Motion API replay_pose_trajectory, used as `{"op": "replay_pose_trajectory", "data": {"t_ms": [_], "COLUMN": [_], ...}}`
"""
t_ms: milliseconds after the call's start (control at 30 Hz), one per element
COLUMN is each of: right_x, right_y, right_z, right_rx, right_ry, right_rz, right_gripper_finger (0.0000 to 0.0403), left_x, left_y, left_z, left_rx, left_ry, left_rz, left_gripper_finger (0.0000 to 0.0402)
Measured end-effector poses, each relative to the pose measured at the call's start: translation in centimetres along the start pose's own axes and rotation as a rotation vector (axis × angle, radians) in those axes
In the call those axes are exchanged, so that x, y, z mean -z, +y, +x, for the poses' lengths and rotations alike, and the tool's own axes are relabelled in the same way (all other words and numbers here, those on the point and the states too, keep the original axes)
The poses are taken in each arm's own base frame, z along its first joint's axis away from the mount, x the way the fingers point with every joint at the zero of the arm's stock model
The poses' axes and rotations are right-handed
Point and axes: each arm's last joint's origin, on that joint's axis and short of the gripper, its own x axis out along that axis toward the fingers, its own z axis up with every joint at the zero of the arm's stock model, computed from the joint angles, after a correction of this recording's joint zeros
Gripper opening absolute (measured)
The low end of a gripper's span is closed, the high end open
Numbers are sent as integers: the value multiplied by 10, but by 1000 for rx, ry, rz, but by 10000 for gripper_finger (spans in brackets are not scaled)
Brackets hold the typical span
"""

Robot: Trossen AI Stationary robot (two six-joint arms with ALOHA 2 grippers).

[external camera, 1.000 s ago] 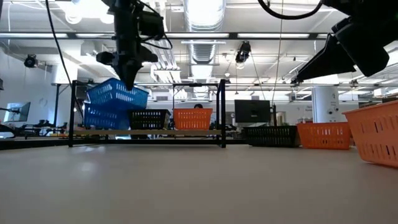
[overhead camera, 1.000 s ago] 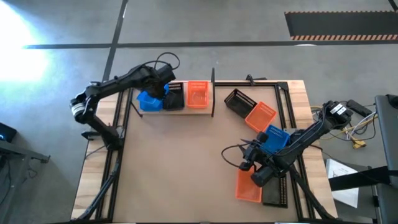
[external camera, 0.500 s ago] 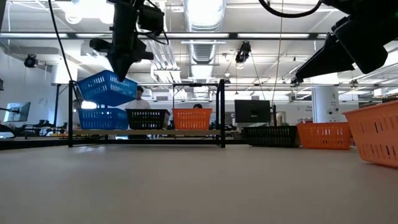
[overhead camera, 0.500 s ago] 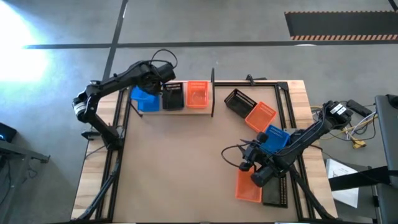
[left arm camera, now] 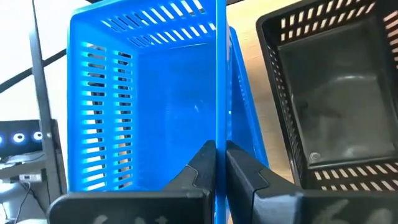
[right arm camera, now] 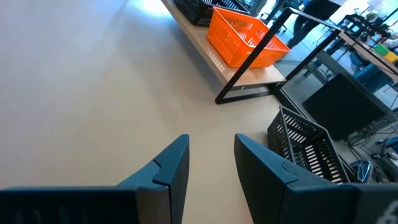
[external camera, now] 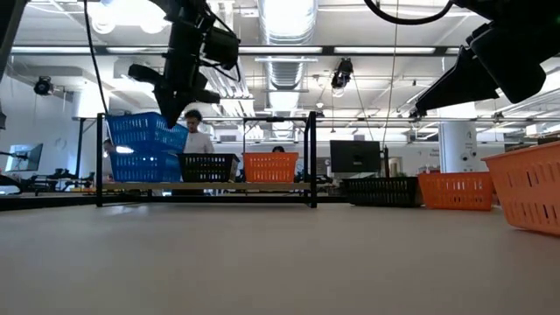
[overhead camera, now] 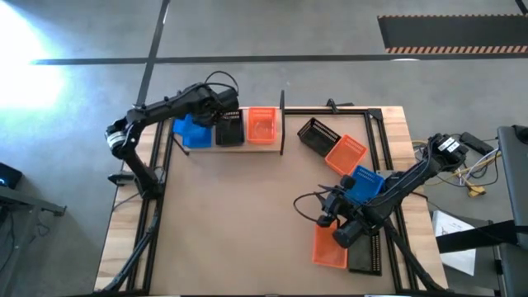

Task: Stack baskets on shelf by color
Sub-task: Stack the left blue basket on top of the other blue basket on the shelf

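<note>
At the table's 11 o'clock, the left gripper (left arm camera: 216,163) pinches the rim of a blue perforated plastic basket (left arm camera: 149,99), nested over another blue basket (external camera: 140,166) on the light wooden shelf (external camera: 262,185). Just beside it stands 1 black perforated basket (left arm camera: 329,93). The right gripper (right arm camera: 211,155) hangs spread near 4 o'clock.

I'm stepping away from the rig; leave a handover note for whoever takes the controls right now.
Left gripper: shut on the wall of a blue basket, held over the blue basket on the shelf; not released.
Right gripper: open, empty, above the table.
On shelf: black basket and orange basket, one each.
Left: release the blue one, then bring the five loose baskets on the table's right side.
</note>
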Motion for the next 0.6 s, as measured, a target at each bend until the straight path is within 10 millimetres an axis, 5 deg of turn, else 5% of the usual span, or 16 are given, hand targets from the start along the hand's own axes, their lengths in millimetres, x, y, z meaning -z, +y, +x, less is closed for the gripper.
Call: {"op": "replay_pose_trajectory", "data": {"t_ms": [367,600], "right_x": [0,0], "right_y": [0,0], "right_z": [0,0], "right_rx": [-1,-1], "right_ry": [1,1], "right_rz": [-6,-6], "right_gripper_finger": [121,121], "left_x": [-4,-5], "left_y": [-10,-11], "left_z": [12,13], "left_rx": [-10,5], "left_ry": [26,23], "left_rz": [5,29], "left_gripper_finger": [2,48]}}
